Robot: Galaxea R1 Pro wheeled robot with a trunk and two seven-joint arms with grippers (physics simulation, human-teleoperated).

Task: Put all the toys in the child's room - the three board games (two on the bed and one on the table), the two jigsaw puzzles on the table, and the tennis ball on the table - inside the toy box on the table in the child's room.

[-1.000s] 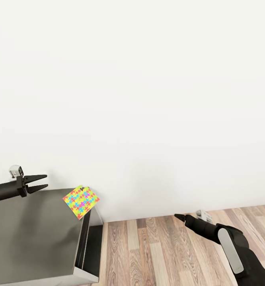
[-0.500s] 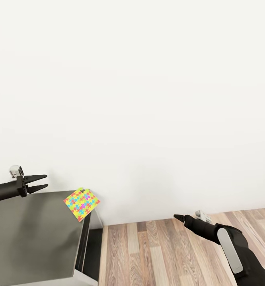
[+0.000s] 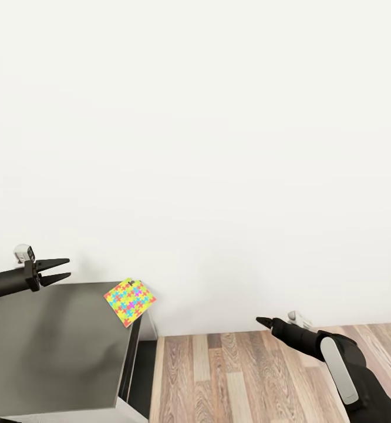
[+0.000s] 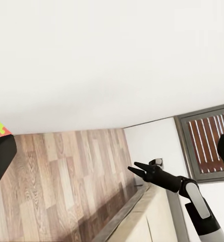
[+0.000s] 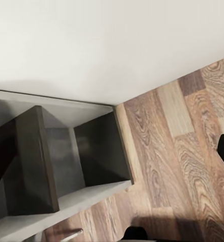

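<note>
1. Approach stage, as judged: one jigsaw puzzle (image 3: 130, 301) lies at the far corner of the dark-grey table (image 3: 49, 352), partly overhanging its edge.
2. Left gripper (image 3: 59, 269) hovers near, fingers spread, empty.
3. Right gripper (image 3: 265, 321) over wood floor (image 3: 236, 376); spread or pressed, cannot tell.
4. Next: reach across, pinch the overhanging edge. Wall (image 3: 219, 147) close behind limits clearance.

The dark-grey flat surface (image 3: 49, 346) lay mostly bare, one bright multicoloured jigsaw board (image 3: 130, 301) at its far corner; the white wall (image 3: 219, 147) closed behind, wood-plank floor (image 3: 236, 376) beside.
</note>
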